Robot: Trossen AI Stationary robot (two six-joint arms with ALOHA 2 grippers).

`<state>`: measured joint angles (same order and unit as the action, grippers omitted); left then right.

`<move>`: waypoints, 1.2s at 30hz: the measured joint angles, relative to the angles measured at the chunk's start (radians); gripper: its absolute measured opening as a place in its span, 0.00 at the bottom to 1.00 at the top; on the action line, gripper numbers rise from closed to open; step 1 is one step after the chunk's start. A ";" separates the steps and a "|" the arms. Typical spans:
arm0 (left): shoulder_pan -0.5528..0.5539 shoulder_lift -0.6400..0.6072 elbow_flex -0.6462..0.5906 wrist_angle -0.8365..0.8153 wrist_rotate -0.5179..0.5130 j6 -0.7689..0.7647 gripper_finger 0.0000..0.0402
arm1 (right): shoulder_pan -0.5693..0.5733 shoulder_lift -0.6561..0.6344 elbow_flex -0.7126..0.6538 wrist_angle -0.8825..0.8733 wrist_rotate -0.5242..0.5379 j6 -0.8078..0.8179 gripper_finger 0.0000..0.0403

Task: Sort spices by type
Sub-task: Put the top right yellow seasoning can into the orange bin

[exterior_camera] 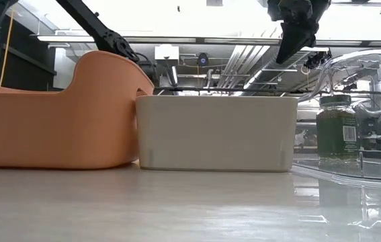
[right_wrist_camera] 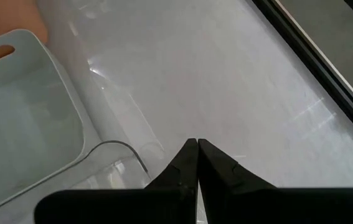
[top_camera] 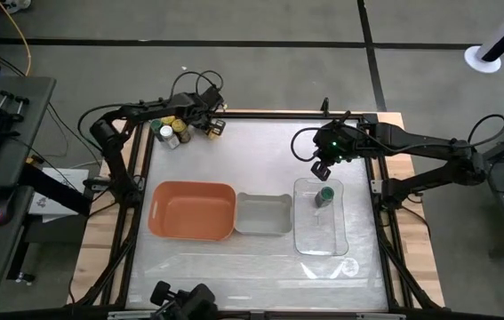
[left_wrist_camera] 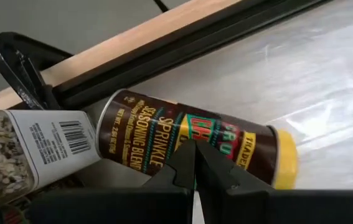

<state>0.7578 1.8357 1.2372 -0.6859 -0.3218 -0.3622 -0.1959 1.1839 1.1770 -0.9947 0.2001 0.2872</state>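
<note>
So the table took up most of the overhead shot, with the orange tray, grey tray and clear tray lined up touching across the middle, and lots of open surface between them and the far edge. From table height the orange tray and grey tray blocked everything behind them, so the far-left cluster of spice jars only showed from above. One green-lidded jar stood upright in the far end of the clear tray; the low view showed its dark green contents and a label too small to read. The right gripper hung just above that tray's far rim, fingers pressed together with nothing between them. The left gripper sat over the cluster right by the table's far-left frame, fingers also closed on nothing. Its wrist cam caught a dark yellow-lidded jar lying on its side reading "SEASONING BLEND" and "SPRINKLE", beside a clear jar with a barcode label, both near the black rail.
</note>
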 joint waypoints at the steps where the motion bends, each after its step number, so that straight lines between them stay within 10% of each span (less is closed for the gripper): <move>1: -0.001 0.003 0.001 0.002 -0.005 -0.003 0.00 | 0.000 0.000 0.000 0.000 0.000 0.000 0.00; 24: -0.212 0.035 0.005 0.158 0.146 -0.187 0.00 | 0.000 0.000 0.000 0.029 0.009 -0.034 0.00; 36: -0.050 -0.073 0.014 -0.075 -0.097 -0.004 0.00 | 0.000 0.000 0.000 0.037 0.008 -0.034 0.00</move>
<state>0.7079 1.7629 1.2512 -0.7604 -0.4190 -0.3658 -0.1959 1.1843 1.1770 -0.9573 0.2081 0.2531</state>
